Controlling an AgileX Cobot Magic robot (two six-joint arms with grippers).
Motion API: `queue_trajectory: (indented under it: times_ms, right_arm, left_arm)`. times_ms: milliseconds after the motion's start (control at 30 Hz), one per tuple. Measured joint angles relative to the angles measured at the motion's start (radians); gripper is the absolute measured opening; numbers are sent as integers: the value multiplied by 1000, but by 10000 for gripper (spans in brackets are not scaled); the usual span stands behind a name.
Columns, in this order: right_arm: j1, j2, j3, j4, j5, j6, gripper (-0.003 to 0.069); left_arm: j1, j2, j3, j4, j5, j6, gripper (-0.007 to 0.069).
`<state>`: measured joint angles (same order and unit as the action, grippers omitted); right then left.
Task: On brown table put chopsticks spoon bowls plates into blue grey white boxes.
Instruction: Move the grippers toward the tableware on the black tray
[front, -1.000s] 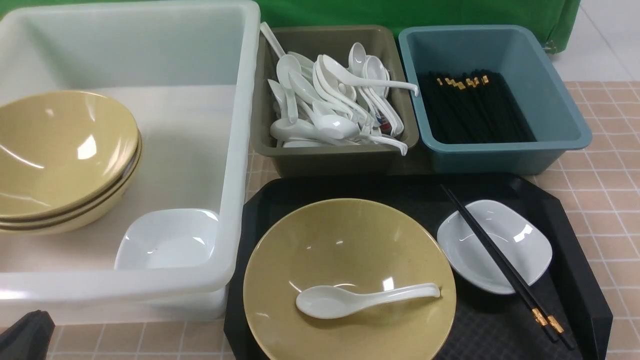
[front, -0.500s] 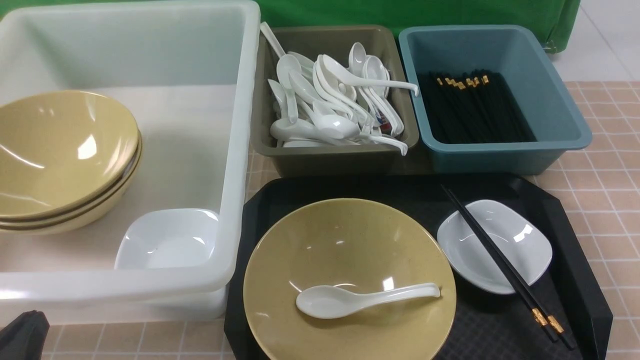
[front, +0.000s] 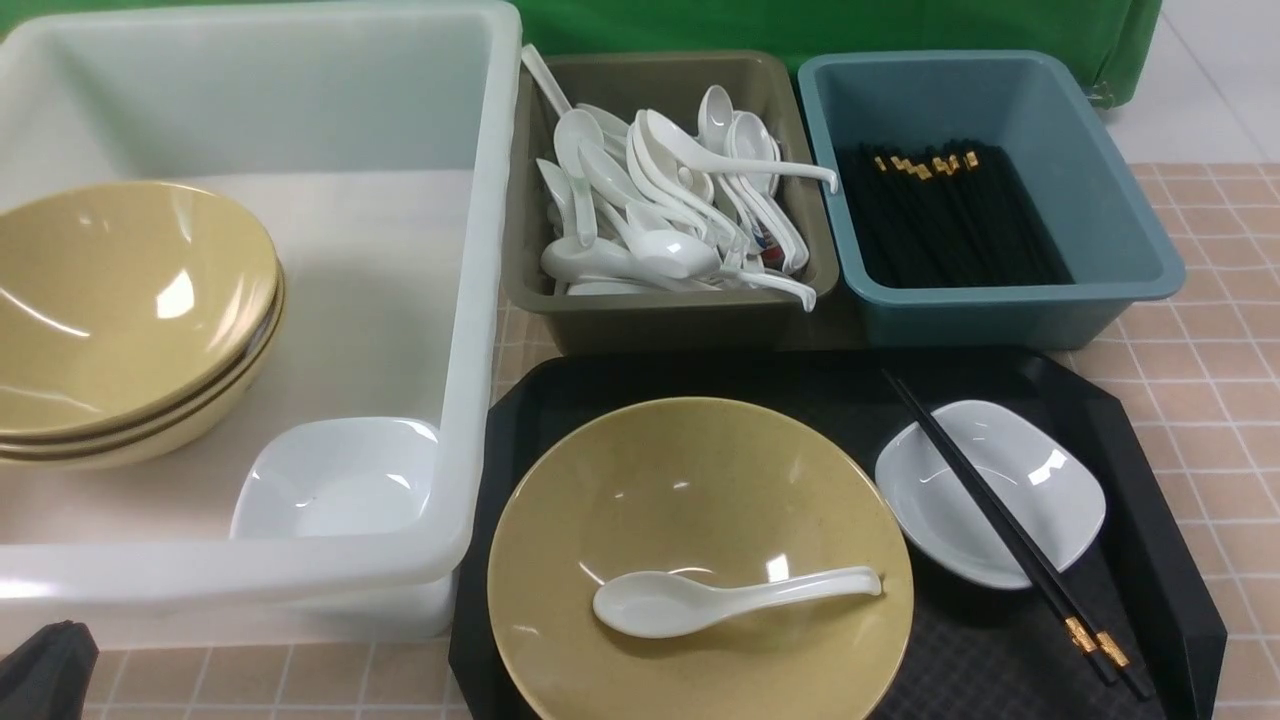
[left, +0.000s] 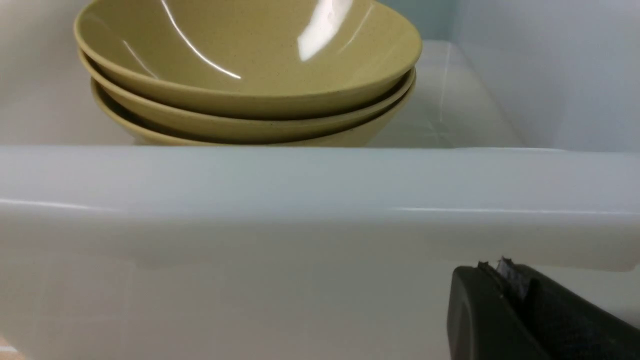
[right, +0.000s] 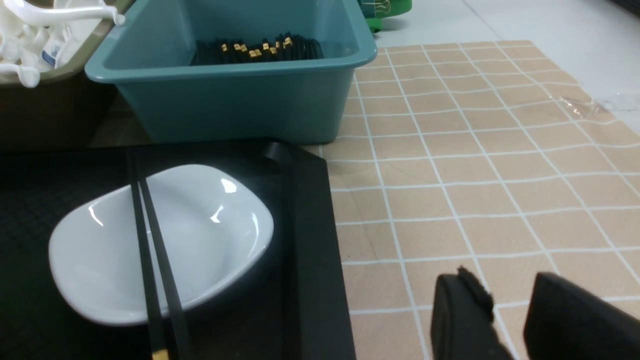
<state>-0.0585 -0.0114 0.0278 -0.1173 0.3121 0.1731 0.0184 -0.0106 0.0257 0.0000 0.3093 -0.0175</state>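
- Chopsticks (front: 1010, 520) are the likeliest trouble. The pair lies slantwise across the small white plate (front: 1040, 470) at the lower right of the frame, with its gold-banded ends down on the black tray (front: 1170, 560). Thin and slick, they could roll or split apart under a pinch, and one might drop short of the blue bin (front: 1000, 310) at the upper right.
- Lifting that plate first would tip the pair off it, so the order matters.
- Spoon (front: 720, 600) rests loose inside the yellow bowl (front: 700, 480) at lower centre. Carrying the bowl to the white tub (front: 480, 250) with the spoon aboard could send it sliding out. It could also land in the wrong box instead of the grey bin (front: 680, 325) of spoons at upper centre.
- The bowl's wide, glossy rim probably gives little purchase. A slip over the tub could knock the stacked bowls (front: 120, 300) or the white dish (front: 340, 480) already inside.
- Right hand (right: 515, 320): the fingers are parted by a narrow gap. It holds nothing and touches nothing, above bare table (right: 475, 150) just beside the tray's edge.
- Left hand (left: 507, 280): only the tips show, near the tub's outer wall, and contact is unclear. The fingers look close together with nothing gripped, but I cannot tell whether they are fully closed.
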Motion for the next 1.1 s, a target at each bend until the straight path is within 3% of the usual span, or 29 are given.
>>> queue_trajectory:
  times_ms: [733, 967, 1033, 1100]
  right_arm:
    - [0, 0, 0, 0, 1, -1, 237]
    - [0, 0, 0, 0, 1, -1, 237]
    - [0, 0, 0, 0, 1, 8, 237]
    - [0, 0, 0, 2, -1, 29, 237]
  left_arm:
    - [0, 0, 0, 0, -7, -3, 1]
    - [0, 0, 0, -241, -66, -121, 1]
    - [0, 0, 0, -444, -87, -229, 1]
    - [0, 0, 0, -563, -96, -285, 1]
